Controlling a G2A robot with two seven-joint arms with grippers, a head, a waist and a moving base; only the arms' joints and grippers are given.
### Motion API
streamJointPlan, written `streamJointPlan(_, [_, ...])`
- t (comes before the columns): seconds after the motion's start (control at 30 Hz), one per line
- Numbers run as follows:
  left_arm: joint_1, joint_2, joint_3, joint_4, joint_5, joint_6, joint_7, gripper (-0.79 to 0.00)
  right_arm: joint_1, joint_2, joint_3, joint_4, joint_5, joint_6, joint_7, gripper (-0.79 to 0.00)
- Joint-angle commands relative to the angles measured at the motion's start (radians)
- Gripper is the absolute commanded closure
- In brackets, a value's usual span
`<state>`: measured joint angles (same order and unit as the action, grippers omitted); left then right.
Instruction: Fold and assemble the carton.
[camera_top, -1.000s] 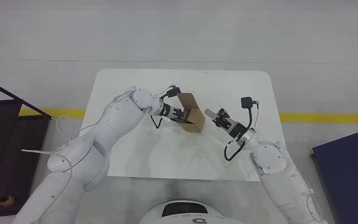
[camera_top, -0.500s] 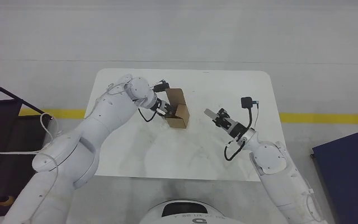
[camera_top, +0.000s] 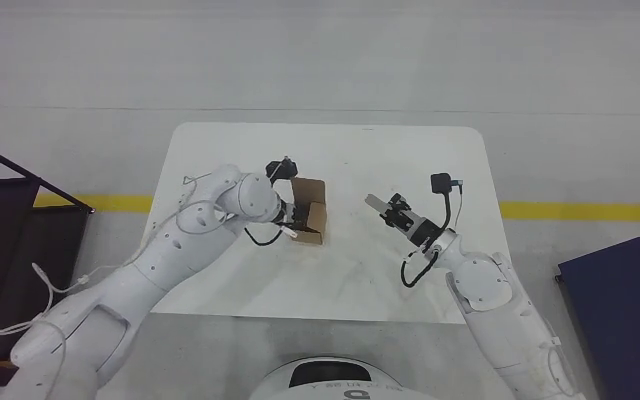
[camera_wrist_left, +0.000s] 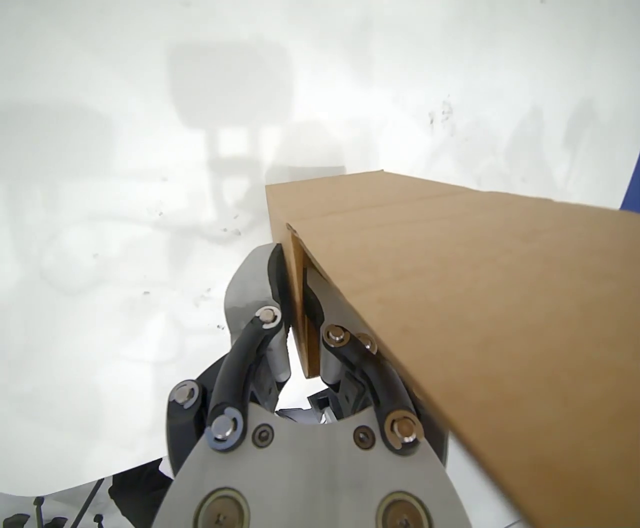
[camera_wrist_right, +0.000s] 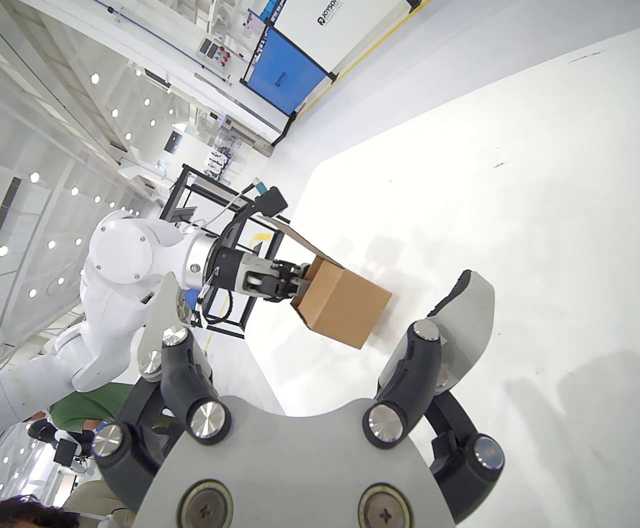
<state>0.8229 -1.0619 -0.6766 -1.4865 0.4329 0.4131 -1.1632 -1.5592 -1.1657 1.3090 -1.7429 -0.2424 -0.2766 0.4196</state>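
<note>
A white desk (camera_top: 400, 150) is set on a pale grey floor crossed by a yellow line. The carton (camera_top: 308, 208), brown and already squared into a box, is found left of the desk's middle, with its open end turned toward the left arm and one flap standing out from it. Whether it rests on the desk or is held just above cannot be told. One thin wall at the open end is pinched between the fingers of the left hand (camera_wrist_left: 295, 280). The right hand (camera_top: 381, 205) is spread wide with nothing in it, over the desk and well apart from the carton.

The carton is judged light and empty, with stiff panels that give only along the scored folds. A single wall can be creased by a hard pinch, so hold is best taken near a corner. Flaps are probably best pressed near their free edges, while the body is steadied from the far side.
</note>
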Motion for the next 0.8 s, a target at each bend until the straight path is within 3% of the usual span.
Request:
streamJointPlan(0.0, [0.023,0.011,-0.027,-0.030,-0.008,-0.009,-0.009,0.000,0.000,0.000,0.000,0.000,0.000,0.000,0.000,-0.785])
streamJointPlan(0.07, [0.043,0.020,-0.052,-0.049,-0.021,-0.028,-0.017,0.000,0.000,0.000,0.000,0.000,0.000,0.000,0.000,-0.785])
streamJointPlan(0.1, [0.050,0.024,-0.062,-0.054,-0.021,-0.034,-0.019,-0.234,0.000,0.000,0.000,0.000,0.000,0.000,0.000,-0.785])
streamJointPlan(0.17, [0.061,0.028,-0.074,-0.053,-0.016,-0.043,-0.018,-0.785,0.000,0.000,0.000,0.000,0.000,0.000,0.000,-0.785])
streamJointPlan(0.33, [0.070,0.022,-0.090,0.001,-0.063,-0.068,0.025,-0.785,0.000,0.000,0.000,0.000,0.000,0.000,0.000,-0.785])
streamJointPlan(0.53, [0.081,0.013,-0.153,0.057,-0.230,-0.147,0.101,-0.785,0.002,-0.001,-0.005,0.000,0.011,-0.009,-0.012,-0.785])
streamJointPlan(0.77, [0.152,0.045,-0.310,0.105,-0.357,-0.251,0.125,-0.785,0.062,-0.007,-0.056,0.066,0.082,-0.106,0.053,-0.785])
